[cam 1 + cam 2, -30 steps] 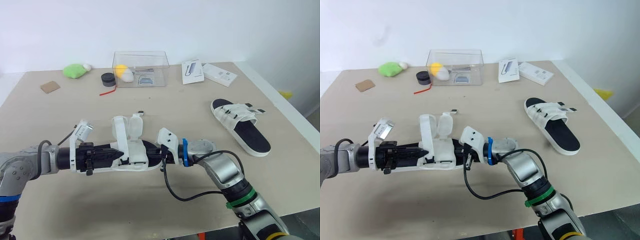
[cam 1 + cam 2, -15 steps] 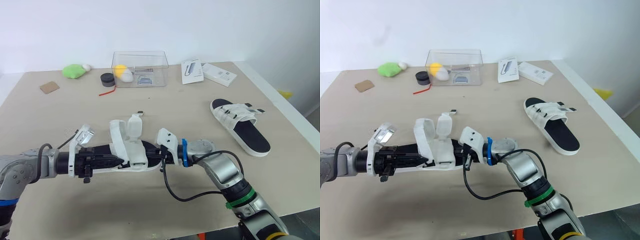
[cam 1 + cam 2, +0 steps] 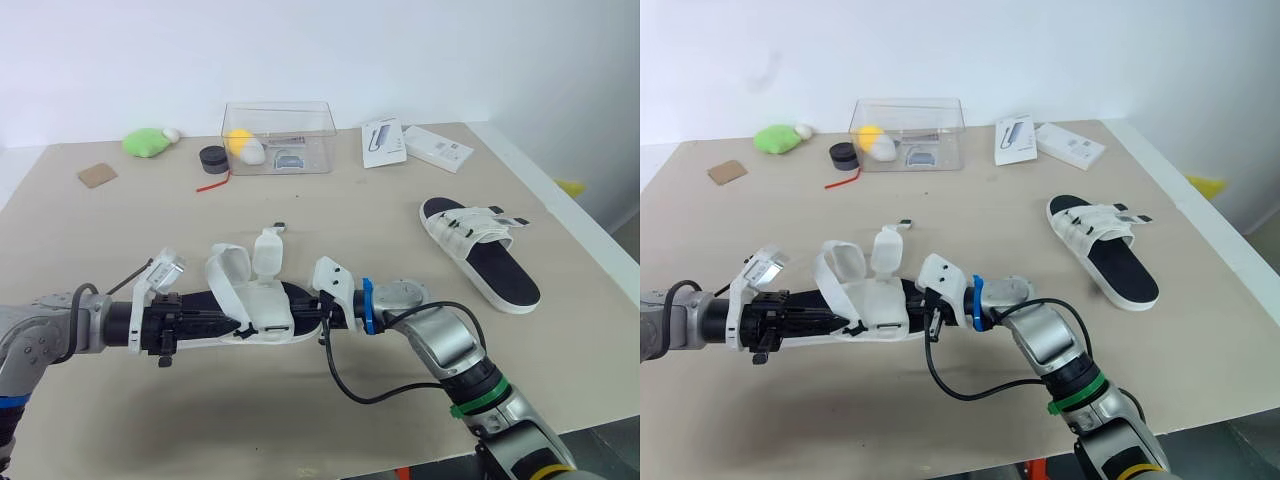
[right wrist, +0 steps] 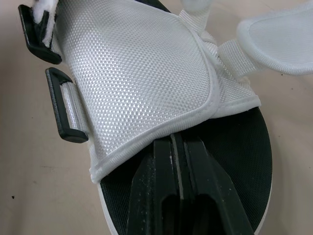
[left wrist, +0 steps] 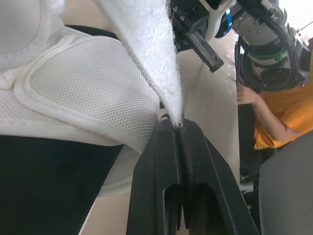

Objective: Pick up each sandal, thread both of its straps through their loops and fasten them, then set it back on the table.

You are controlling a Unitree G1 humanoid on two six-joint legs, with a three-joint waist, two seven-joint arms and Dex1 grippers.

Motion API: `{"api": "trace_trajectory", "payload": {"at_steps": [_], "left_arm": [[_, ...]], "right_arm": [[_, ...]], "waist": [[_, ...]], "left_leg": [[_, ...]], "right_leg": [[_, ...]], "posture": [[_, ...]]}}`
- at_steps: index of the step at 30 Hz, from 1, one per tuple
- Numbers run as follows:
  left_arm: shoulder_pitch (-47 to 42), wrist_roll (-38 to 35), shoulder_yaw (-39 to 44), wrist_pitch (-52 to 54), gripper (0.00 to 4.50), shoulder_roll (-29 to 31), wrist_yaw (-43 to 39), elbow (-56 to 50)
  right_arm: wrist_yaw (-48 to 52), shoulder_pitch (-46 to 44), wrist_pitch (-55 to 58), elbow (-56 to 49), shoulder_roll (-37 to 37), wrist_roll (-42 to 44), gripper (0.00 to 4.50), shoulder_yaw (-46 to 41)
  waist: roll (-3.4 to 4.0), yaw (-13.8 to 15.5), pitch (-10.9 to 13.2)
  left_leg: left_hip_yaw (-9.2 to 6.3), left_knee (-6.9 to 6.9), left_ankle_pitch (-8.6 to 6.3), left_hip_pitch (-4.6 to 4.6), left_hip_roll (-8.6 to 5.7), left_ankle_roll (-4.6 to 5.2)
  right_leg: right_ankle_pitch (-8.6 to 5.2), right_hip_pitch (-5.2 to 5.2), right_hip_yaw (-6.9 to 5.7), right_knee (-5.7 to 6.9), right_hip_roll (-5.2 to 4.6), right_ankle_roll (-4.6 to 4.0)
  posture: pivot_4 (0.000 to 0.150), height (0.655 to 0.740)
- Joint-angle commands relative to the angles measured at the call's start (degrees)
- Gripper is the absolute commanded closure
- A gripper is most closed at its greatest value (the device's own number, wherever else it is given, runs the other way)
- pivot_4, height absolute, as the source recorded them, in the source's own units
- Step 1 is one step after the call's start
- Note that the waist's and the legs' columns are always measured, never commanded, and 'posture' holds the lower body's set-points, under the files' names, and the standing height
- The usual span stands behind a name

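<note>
Near the middle of the bench (image 3: 400, 220), the near sandal (image 3: 262, 315) lies lengthwise between the two arms, black footbed up. The left fingers (image 5: 161, 156) reach in from 9 o'clock and are pinched tight on the tip of a white strap (image 5: 146, 44), which curls up above the mesh upper. The second strap (image 3: 267, 252) stands upright just beside it. The right fingers (image 4: 161, 166) come in from 3 o'clock, pressed together and lying on the footbed. Their tips are tucked under the edge of the mesh upper, so I cannot tell whether they grip anything. Two black loops (image 4: 63, 112) hang at the side of the upper, with the held strap reaching into one of them.

Toward 3 o'clock, well apart, the second sandal (image 3: 480, 250) rests flat on the bench.

At 12 o'clock stands a clear box (image 3: 280, 135) with a yellow ball (image 3: 240, 140) inside. Two white packages (image 3: 385, 142) lie at 1 o'clock and a green toy (image 3: 147, 142) at 11 o'clock.
</note>
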Motion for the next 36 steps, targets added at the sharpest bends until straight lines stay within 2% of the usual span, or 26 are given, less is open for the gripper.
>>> {"api": "trace_trajectory", "payload": {"at_steps": [1,6,19,25,31,36], "left_arm": [[-0.8,1.5,-0.4,-1.2,4.40,1.0,-1.5,-0.1],[-2.8,4.3,-2.0,-3.1,4.40,2.9,-5.3,2.5],[-11.3,12.7,-12.1,-8.1,4.40,4.1,-16.1,7.4],[-11.6,18.1,-15.9,-12.4,4.40,5.5,-20.5,8.4],[-12.9,22.7,-18.8,-17.0,4.40,4.3,-22.2,10.6],[-13.4,22.9,-18.7,-17.4,4.40,3.8,-22.9,10.5]], "right_arm": [[-0.4,0.4,1.4,0.5,0.0,-1.0,4.50,1.3],[-0.4,0.5,1.5,0.3,0.0,-1.0,4.50,1.4],[-1.0,0.5,1.5,0.1,0.8,-1.2,4.50,1.8],[-1.3,1.0,1.8,-0.4,0.9,-1.3,4.50,1.8],[-1.3,0.7,1.7,-0.2,1.2,-1.5,4.50,2.0],[-1.4,0.6,1.8,-0.4,1.2,-1.5,4.50,1.9]], "waist": [[0.00,0.0,0.0],[0.00,0.0,0.0],[0.00,0.0,0.0],[0.00,-0.1,0.0],[0.00,-0.2,0.0],[0.00,-0.2,0.0]], "left_leg": [[0.00,0.00,0.00,0.00,0.01,0.00],[0.01,-0.01,0.00,0.01,0.02,0.00],[0.08,-0.08,0.00,0.02,0.04,0.00],[0.08,-0.10,0.00,0.03,0.08,0.00],[0.07,-0.12,0.00,0.04,0.22,0.00],[0.05,-0.12,0.00,0.06,0.23,0.00]], "right_leg": [[0.00,0.00,0.00,0.00,0.00,0.00],[-0.01,-0.01,0.00,0.00,0.03,-0.02],[-0.05,0.00,-0.07,0.01,0.07,-0.12],[-0.07,-0.01,-0.07,0.01,0.12,-0.16],[-0.07,-0.02,-0.09,0.01,0.24,-0.28],[-0.06,-0.01,-0.11,0.04,0.28,-0.31]], "posture": [[0.150,0.7400],[0.150,0.7400],[0.150,0.7400],[0.150,0.7400],[0.150,0.7400],[0.150,0.7400]]}}
